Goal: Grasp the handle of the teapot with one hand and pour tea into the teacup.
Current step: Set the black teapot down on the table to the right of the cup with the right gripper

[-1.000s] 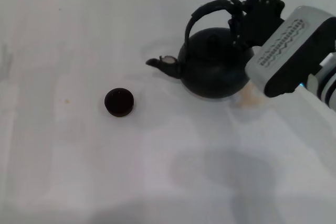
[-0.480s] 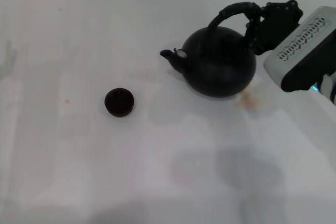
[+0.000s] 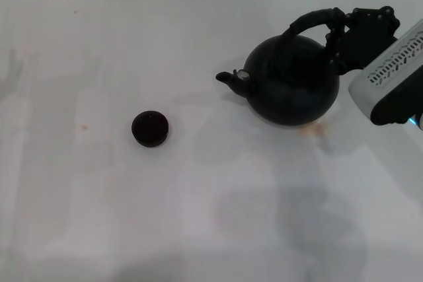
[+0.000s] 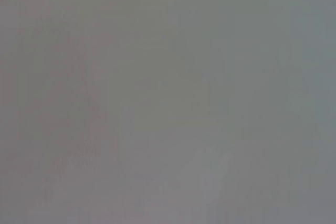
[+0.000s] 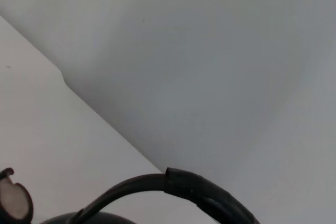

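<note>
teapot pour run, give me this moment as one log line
right gripper: shut on handle | teapot: spout toward teacup, apart | pour: over | left arm: not in view

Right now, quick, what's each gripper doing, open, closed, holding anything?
Right gripper: closed on the handle of the teapot, far right of the table.
Left gripper: not in view.
</note>
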Motion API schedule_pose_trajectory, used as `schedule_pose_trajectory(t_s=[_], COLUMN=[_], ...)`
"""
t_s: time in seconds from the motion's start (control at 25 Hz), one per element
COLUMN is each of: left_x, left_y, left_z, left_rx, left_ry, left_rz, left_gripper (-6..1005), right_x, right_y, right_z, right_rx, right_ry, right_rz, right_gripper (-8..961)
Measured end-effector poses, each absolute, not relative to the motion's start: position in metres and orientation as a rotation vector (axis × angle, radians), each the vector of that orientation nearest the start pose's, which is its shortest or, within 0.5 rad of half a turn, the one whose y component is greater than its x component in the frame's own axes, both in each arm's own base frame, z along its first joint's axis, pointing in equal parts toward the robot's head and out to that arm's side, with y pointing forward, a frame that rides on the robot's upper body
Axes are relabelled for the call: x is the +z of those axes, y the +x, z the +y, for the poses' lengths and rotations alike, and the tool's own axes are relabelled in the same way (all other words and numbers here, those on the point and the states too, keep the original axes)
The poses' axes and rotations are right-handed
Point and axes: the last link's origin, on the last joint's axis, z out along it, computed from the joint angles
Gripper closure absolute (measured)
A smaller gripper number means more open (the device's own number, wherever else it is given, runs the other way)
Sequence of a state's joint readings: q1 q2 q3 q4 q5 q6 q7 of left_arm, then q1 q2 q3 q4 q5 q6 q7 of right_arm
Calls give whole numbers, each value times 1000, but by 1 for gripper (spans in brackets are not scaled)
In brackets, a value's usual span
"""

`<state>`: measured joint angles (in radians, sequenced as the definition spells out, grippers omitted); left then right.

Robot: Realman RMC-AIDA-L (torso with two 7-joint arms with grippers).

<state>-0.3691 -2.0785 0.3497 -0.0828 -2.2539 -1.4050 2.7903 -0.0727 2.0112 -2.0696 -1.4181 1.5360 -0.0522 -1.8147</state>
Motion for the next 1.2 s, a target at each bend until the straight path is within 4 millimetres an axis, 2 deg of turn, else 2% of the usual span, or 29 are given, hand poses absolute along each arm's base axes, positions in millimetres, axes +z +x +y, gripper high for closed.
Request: schedule_pose_trajectory(t_s=[0.4, 1.2], left_x=[24, 25], left_y=[-371, -372], left_z=[281, 280], left_rx=[-830, -825], left_ry=[-1296, -1298], left_rz=[-673, -671], left_gripper=[107, 106], right_x=[-40, -47], right_y=[229, 226], right_z=[273, 268], right_rx=[71, 94], right_ry=[-2041, -2059], right_rz=[145, 171], right_gripper=[858, 844])
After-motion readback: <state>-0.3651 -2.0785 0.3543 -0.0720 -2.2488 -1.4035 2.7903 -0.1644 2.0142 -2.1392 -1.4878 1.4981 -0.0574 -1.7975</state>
